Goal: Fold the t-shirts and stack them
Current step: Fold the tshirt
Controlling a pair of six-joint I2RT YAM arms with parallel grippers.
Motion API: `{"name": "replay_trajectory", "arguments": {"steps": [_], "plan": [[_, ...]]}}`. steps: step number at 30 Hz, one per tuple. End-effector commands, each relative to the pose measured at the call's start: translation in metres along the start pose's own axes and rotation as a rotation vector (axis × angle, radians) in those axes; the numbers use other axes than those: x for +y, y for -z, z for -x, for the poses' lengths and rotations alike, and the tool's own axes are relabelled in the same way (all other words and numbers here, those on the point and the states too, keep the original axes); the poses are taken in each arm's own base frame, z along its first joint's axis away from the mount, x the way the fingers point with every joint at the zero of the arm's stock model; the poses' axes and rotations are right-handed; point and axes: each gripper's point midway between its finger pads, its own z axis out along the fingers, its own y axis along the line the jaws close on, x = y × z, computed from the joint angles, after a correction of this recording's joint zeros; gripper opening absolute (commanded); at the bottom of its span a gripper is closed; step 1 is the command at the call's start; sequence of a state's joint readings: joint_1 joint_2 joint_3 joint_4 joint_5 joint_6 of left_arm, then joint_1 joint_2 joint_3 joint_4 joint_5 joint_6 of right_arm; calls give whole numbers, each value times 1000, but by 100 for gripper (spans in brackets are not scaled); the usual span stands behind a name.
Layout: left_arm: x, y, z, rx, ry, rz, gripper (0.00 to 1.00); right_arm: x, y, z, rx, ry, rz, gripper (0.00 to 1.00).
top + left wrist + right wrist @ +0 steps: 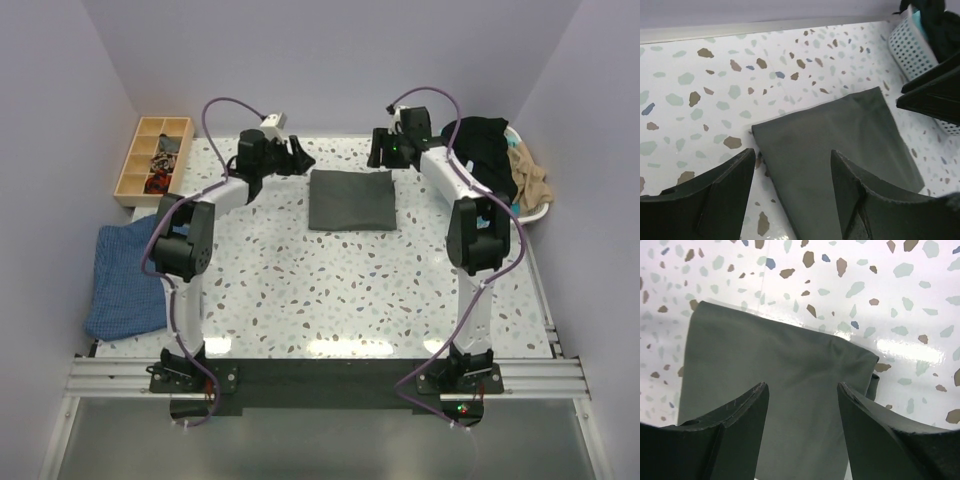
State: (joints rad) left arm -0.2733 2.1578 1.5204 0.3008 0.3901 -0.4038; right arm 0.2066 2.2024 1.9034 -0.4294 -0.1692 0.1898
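Top external: t-shirts (pixel 490 150) in white basket (pixel 541 209)

White arms (pixel 192 300), black joints (pixel 188 245), purple cables (pixel 172 312), black left pincer (pixel 792 160) and right pincer (pixel 802 387).

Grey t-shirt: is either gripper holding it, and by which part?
Nothing is held. The left gripper and right gripper both stand open near the folded grey t-shirt, gripping no part.

t-shirt (pixel 351 199) on table (pixel 330 290) (far middle)
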Motion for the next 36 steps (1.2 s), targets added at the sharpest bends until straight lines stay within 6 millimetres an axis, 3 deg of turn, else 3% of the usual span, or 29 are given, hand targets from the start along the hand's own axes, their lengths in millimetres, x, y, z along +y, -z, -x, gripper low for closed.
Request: {"name": "replay_trajectory", "arguments": {"steps": [1, 7, 14, 16, 21, 25, 32, 36], "plan": [[-30, 13, 12, -65, 30, -99, 66, 9, 16, -4, 8, -29, 33, 61], [-42, 10, -18, 2, 47, -121, 66, -4, 15, -42, 80, -64, -16, 61], [-42, 8, -37, 41, 65, -119, 65, -29, 8, -73, 138, -57, -119, 61], [-40, 9, -42, 52, 68, -109, 65, -30, 16, -66, 110, -46, -123, 61], [-35, 13, -43, 59, 56, -71, 65, -10, 46, -34, 24, -27, -56, 61], [-21, 17, -54, 94, 48, 2, 68, -1, 93, -2, -77, -10, -60, 61], [-13, 18, -93, 170, 94, 13, 69, 13, 149, 11, -159, 13, -37, 61], [-14, 15, -115, 205, 104, -6, 69, 16, 161, 11, -179, 15, -29, 62]]}}
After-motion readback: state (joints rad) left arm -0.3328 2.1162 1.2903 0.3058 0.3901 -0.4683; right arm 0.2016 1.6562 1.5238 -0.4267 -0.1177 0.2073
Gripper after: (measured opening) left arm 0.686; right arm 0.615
